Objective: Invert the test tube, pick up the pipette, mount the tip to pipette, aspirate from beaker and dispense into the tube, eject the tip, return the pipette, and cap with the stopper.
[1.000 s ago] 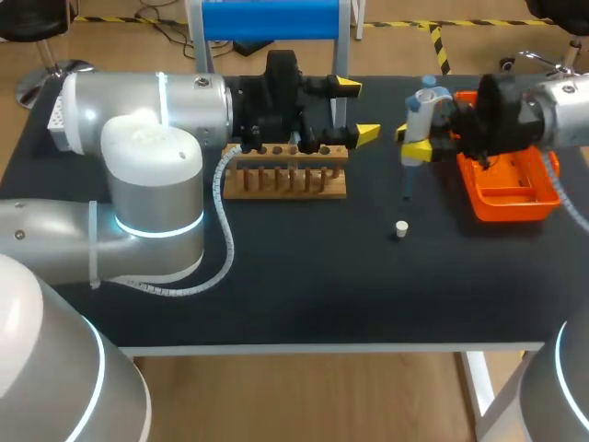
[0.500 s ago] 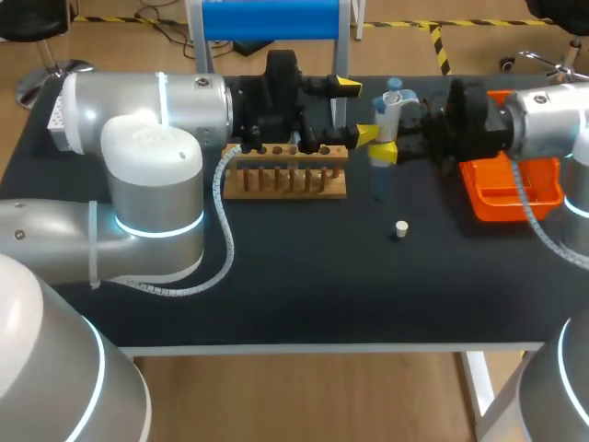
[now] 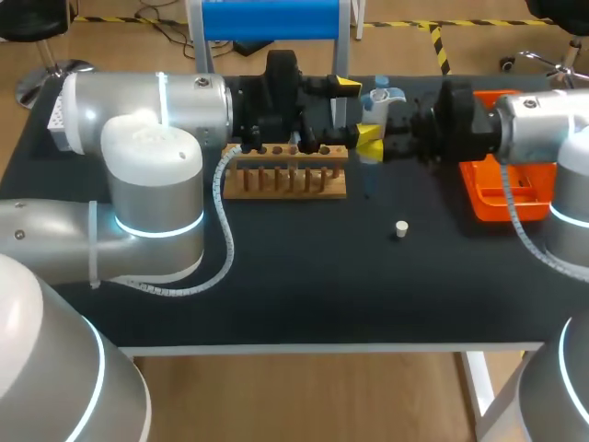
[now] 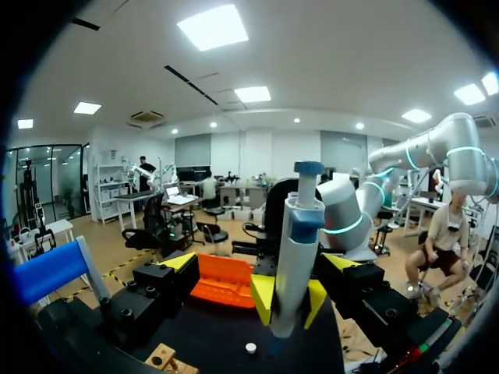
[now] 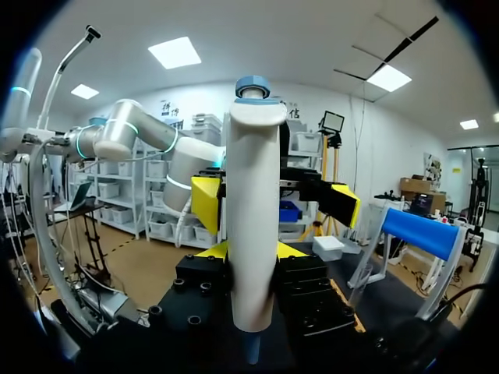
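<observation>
Carried leftward, the pipette [image 3: 376,106] sits clamped in the right gripper [image 3: 372,140], left gripper [image 3: 355,110] released.

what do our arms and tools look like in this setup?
The left arm and right arm: silver-grey rounded links, glowing cyan joint rings, white spiral-wrapped cables. The left tool and right tool: black blocky bodies, two fingers with bright yellow tips.

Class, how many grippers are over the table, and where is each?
2. The left gripper is open beyond the wooden rack's right end; the right gripper is next to it, shut on the upright pipette.
</observation>
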Tool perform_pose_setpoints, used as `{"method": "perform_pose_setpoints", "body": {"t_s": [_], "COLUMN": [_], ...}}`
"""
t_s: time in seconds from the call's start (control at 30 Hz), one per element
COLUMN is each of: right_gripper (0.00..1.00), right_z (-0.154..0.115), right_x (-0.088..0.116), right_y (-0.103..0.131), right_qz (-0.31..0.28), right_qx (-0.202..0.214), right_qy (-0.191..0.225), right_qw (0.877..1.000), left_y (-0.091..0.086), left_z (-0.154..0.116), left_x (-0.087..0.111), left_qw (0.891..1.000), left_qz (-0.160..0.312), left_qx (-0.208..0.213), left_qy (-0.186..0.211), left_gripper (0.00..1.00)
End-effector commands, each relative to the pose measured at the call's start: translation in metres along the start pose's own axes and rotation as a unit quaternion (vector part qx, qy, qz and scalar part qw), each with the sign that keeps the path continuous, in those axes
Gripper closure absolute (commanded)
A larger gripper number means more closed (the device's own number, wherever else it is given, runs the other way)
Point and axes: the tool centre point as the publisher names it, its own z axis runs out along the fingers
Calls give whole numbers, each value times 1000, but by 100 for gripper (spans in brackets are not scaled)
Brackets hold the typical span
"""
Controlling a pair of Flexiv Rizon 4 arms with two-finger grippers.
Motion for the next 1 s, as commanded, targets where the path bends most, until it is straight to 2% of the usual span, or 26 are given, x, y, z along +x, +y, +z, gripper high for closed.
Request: {"method": "perform_pose_setpoints", "body": {"t_s": [0.03,0.77,1.0], "right_gripper": [100,100,100], "right_z": [3,12,15], "right_x": [-1,-16,-20], "right_y": [0,1,1], "right_qz": [0,16,18], "right_qx": [-2,-5,-6], "right_qy": [-10,-32,-34], "right_qw": [1000,999,999], "left_y": [-1,-1,-1], "left_z": [1,1,1], "left_x": [0,0,0], "left_qw": [1000,1000,1000], "left_qz": [0,0,0], "left_qx": [-1,-1,-1], "left_qy": [1,1,1], "left_gripper": [0,0,12]}}
